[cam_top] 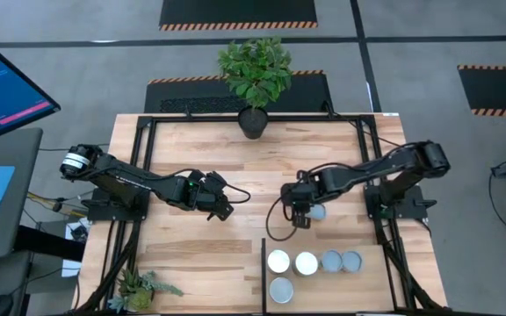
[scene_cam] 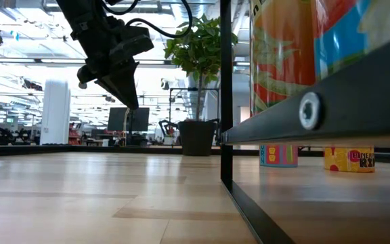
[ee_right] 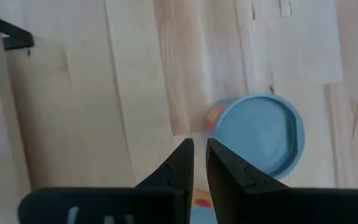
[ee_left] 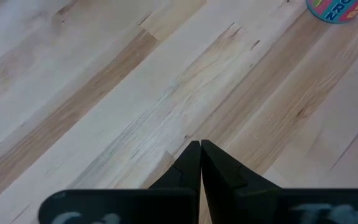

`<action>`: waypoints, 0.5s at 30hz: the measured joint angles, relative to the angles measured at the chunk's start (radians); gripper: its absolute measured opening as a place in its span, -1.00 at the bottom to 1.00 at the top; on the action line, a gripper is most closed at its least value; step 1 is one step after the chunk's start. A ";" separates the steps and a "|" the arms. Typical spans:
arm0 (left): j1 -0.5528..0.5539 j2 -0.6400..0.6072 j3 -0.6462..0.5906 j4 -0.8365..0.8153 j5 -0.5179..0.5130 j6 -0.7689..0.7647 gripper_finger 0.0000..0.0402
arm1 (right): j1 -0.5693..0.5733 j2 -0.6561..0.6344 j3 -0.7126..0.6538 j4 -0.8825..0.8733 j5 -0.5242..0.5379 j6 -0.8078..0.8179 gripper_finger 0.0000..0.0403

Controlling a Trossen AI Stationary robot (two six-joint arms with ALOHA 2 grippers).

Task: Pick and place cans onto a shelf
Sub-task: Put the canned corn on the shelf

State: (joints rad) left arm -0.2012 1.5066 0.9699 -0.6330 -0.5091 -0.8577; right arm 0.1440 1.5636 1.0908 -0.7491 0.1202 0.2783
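Cans [cam_top: 306,263] on shelf [cam_top: 263,290], partly cropped.

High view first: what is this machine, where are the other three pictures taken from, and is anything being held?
Two dark robot arms work at a wooden table, seen from above. The low view looks level across it; each wrist view looks past that arm's own tool. The left tool is shut and empty over bare wood. The right tool, slightly open, holds nothing and hovers beside a blue-topped can. Five cans stand on the shelf; a potted plant sits at the far edge.
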 joint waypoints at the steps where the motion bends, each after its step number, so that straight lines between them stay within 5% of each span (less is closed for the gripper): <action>1: 0.000 0.000 0.000 0.000 0.000 0.000 -1.00 | -0.006 0.007 0.000 0.005 -0.006 -0.016 -0.67; 15: 0.000 0.000 0.000 0.003 0.012 -0.001 -1.00 | -0.069 0.114 -0.002 0.041 -0.092 -0.099 -0.67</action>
State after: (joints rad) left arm -0.2012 1.5066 0.9699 -0.6304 -0.4971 -0.8585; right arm 0.0746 1.6772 1.0887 -0.7082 0.0278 0.1795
